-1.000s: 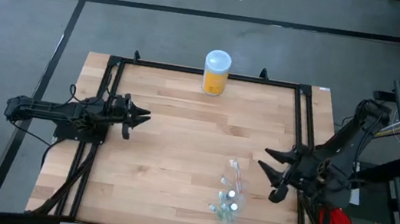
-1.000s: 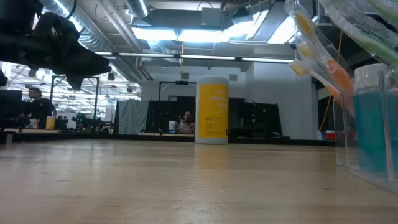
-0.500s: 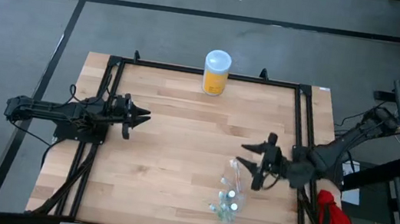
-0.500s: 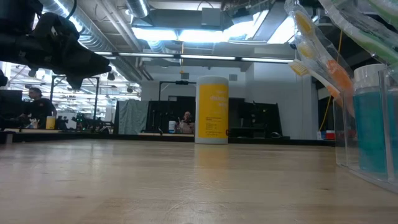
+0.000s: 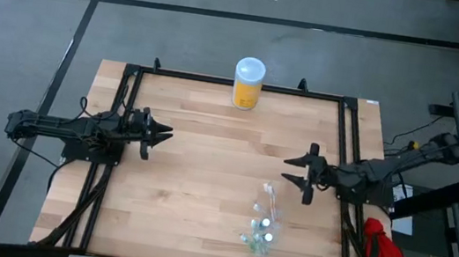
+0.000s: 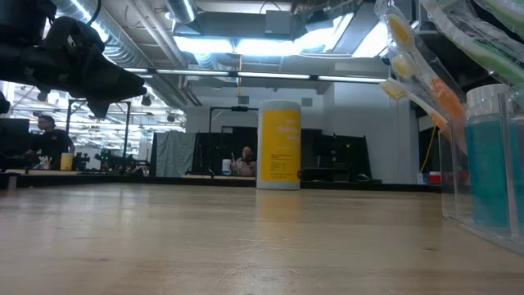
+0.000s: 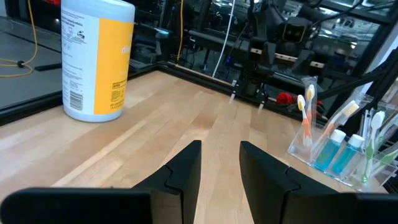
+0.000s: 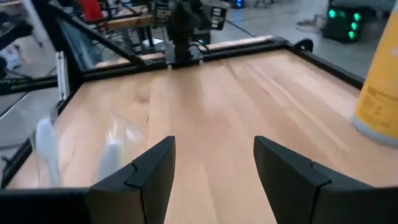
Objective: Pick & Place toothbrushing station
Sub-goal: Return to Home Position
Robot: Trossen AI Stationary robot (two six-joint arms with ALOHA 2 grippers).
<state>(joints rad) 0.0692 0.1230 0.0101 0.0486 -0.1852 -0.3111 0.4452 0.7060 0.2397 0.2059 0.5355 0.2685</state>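
The toothbrushing station (image 5: 261, 223) is a clear holder with several pale toothbrushes and teal-blue tubes. It stands on its base on the wooden table, near the front, right of the middle. It also shows in the left wrist view (image 7: 336, 143) and close up in the low view (image 6: 479, 123). My right gripper (image 5: 293, 171) hovers open just beyond the station's far side, pointing toward the table's left; its fingers hold nothing (image 8: 214, 155). My left gripper (image 5: 164, 133) waits mostly shut over the table's left side, pointing right (image 7: 221, 155).
A yellow jar with a white lid (image 5: 248, 82) stands at the middle of the table's far edge. A black frame rail (image 5: 346, 153) runs round the tabletop. A red glove (image 5: 384, 254) lies off the table's right front corner. Bare wood (image 5: 216, 162) lies between the two grippers.
My right gripper has come in from the table's right edge, sinking and swinging toward the left and then the far edge. It has turned from slanting slightly toward the far edge to pointing straight left. It stays open. The station has not moved.
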